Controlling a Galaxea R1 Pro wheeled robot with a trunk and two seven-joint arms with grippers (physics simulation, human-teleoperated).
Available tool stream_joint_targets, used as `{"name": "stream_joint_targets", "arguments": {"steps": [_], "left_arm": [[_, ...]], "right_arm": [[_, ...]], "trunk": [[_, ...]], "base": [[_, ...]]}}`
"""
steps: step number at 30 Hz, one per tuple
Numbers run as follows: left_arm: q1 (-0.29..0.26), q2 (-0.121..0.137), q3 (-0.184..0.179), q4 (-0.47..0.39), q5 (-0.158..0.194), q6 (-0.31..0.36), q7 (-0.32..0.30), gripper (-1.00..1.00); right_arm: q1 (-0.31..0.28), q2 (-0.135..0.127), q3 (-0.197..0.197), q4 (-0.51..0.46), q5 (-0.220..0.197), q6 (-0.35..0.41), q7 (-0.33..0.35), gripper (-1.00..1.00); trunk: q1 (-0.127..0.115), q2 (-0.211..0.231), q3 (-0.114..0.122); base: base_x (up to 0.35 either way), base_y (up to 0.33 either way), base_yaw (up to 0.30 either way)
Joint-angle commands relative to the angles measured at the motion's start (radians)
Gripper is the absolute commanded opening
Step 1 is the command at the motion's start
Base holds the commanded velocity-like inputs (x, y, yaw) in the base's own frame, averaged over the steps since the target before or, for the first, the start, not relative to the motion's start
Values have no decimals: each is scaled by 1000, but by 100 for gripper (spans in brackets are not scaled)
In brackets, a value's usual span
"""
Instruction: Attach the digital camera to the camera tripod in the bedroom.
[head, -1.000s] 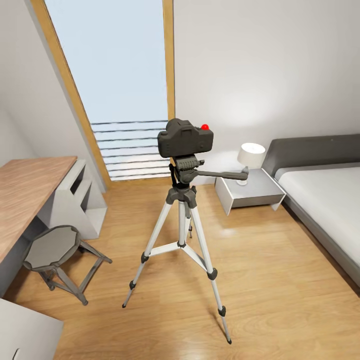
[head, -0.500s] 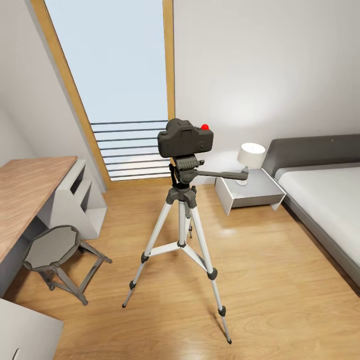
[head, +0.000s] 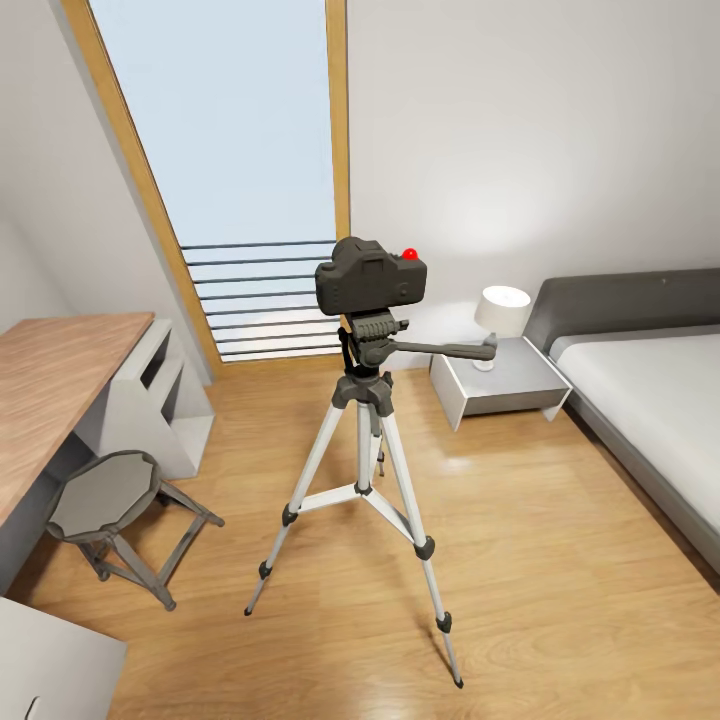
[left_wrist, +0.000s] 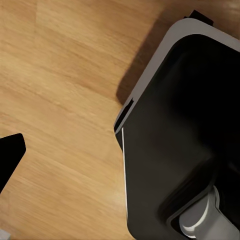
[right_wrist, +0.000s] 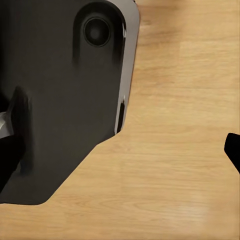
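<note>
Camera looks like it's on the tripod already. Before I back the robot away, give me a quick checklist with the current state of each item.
1. The digital camera sits on the camera tripod head, upright and centred: ok.
2. Locked to the mount rather than just resting on it: cannot tell; the joint is too small to see in the head view.
3. Tripod standing level, its visible feet on the wood floor: ok.
4. Arms clear of the tripod: ok; both wrist views look down at the floor beside the robot's dark base.
5. Gripper states: right open, its two dark fingertips wide apart; left cannot tell, just a dark fingertip at the picture's edge in its wrist view.
6. Stool and nightstand apart from the tripod legs: ok.
</note>
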Motion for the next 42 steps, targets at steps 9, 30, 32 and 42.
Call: {"name": "stream_joint_targets", "arguments": {"steps": [9, 30, 32, 42], "left_arm": [[-1, 3, -8, -1, 9, 1, 3, 100], [-1, 1, -9, -1, 5, -1, -9, 100], [-1, 1, -9, -1, 5, -1, -9, 100], [-1, 1, -9, -1, 5, -1, -9, 100]], "right_arm": [[-1, 2, -8, 3, 10, -5, -7, 100], [-1, 10, -8, 4, 9, -14, -31, 100], [-1, 11, -7, 4, 9, -14, -33, 100], [-1, 18, -7, 4, 9, -14, -35, 100]], "trunk": [[0, -2, -2], [0, -2, 13], [0, -2, 16], [0, -2, 31]], "base": [[0, 0, 0], [0, 0, 0], [0, 0, 0], [0, 0, 0]]}}
